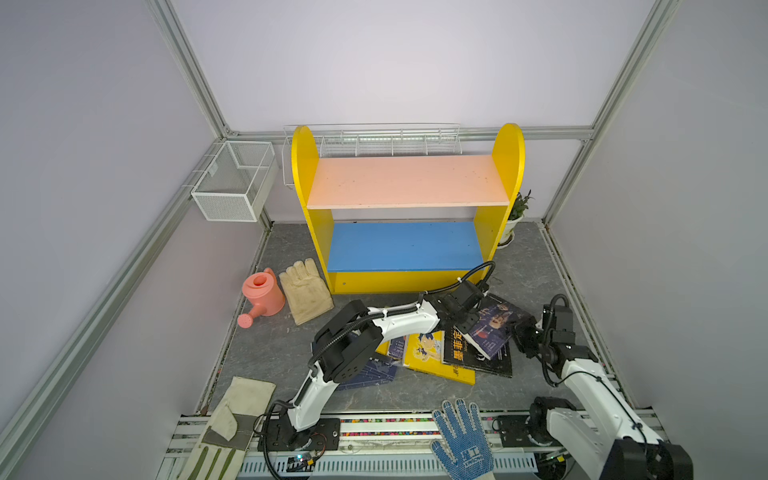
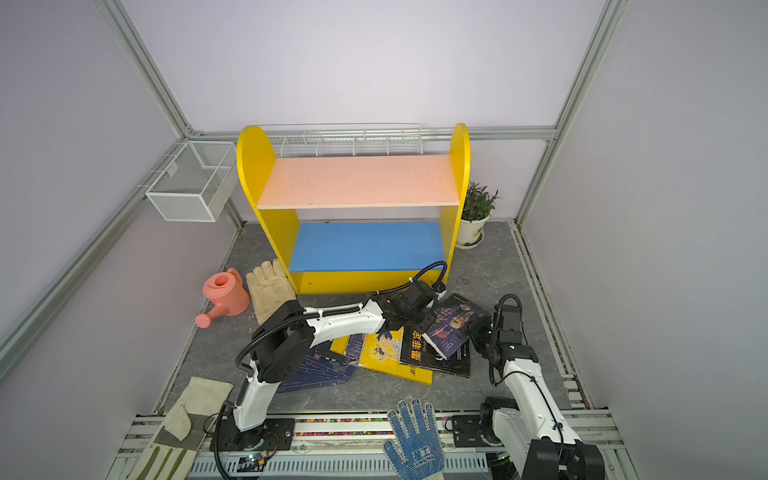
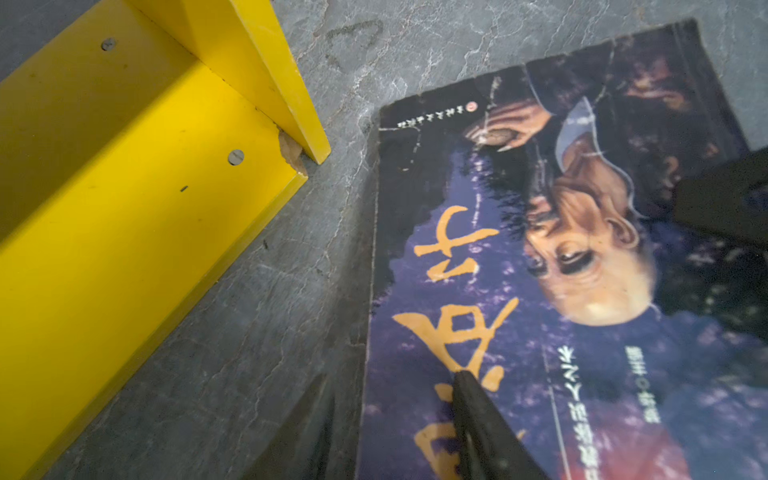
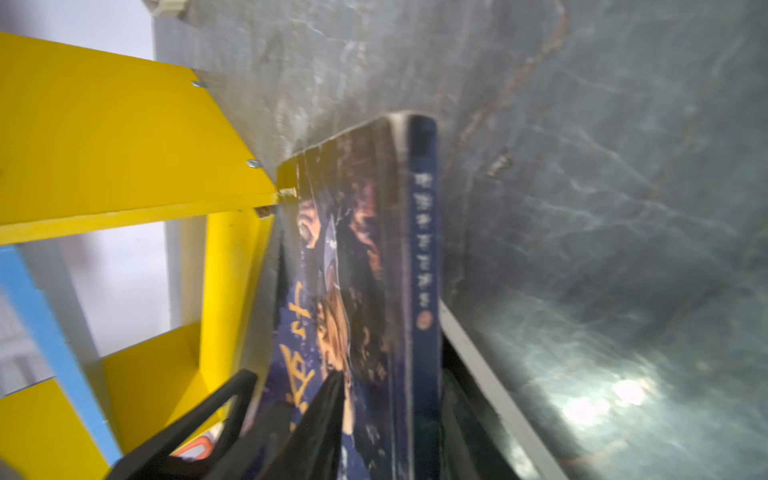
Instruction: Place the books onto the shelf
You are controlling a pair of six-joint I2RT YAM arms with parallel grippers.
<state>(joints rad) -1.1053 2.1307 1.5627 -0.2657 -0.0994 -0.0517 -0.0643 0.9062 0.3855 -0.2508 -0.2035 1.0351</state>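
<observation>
A purple book with a face on its cover (image 1: 494,328) (image 2: 451,328) lies tilted on top of a black book (image 1: 459,353), next to a yellow book (image 1: 432,359) and a navy book (image 1: 374,374), on the floor in front of the shelf (image 1: 407,180) (image 2: 361,180). My left gripper (image 1: 465,322) (image 3: 390,376) straddles the purple book's (image 3: 582,270) free edge. One finger (image 3: 478,407) rests on the cover, the other stays off the edge, jaws apart. My right gripper (image 1: 521,332) (image 4: 395,374) is closing across the spine side of the purple book (image 4: 365,249).
A pink watering can (image 1: 262,295) and a beige glove (image 1: 305,295) lie left of the shelf. A potted plant (image 2: 473,216) stands to its right. A white mesh basket (image 1: 232,183) and a wire rack (image 1: 374,141) hang on the walls. Two gloves (image 1: 461,436) (image 1: 224,432) lie on the front rail.
</observation>
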